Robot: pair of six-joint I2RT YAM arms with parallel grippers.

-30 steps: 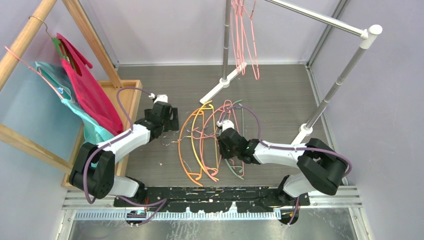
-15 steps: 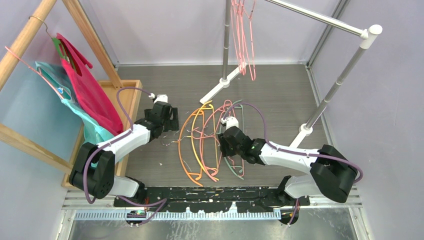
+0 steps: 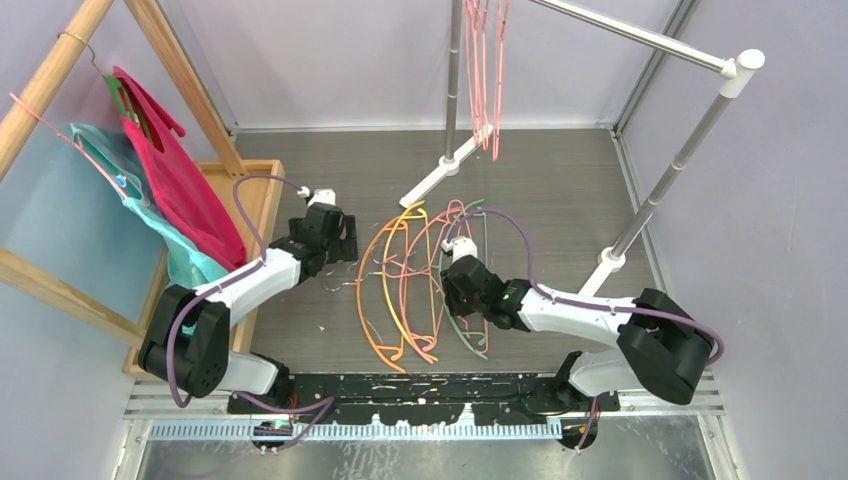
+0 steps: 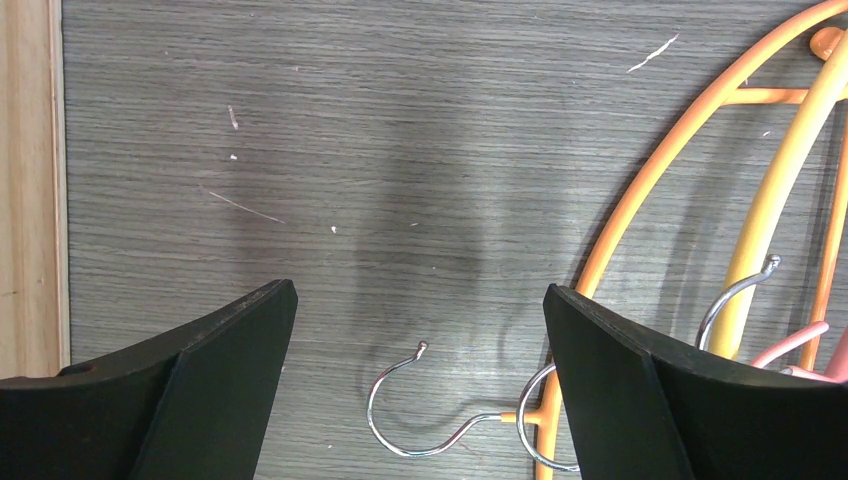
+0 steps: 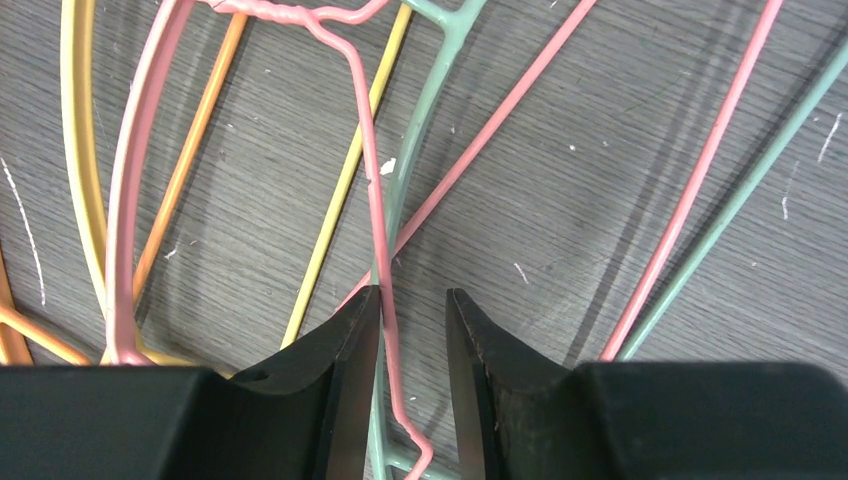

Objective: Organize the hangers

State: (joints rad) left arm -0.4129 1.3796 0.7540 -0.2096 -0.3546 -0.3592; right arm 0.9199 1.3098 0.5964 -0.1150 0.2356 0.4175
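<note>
Right wrist, right fingers (image 5: 345, 400) narrow astride pink hanger (image 5: 371, 190), left fingers (image 4: 200, 390) wide, metal hook (image 4: 371, 405) between.

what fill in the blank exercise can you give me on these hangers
The right hand has its fingers either side of a thin ___ hanger wire.
The left hand is ___, not shut, over a metal hook.
Under that wire runs a pale ___ hanger.
Missing words: pink; open; green.
</note>
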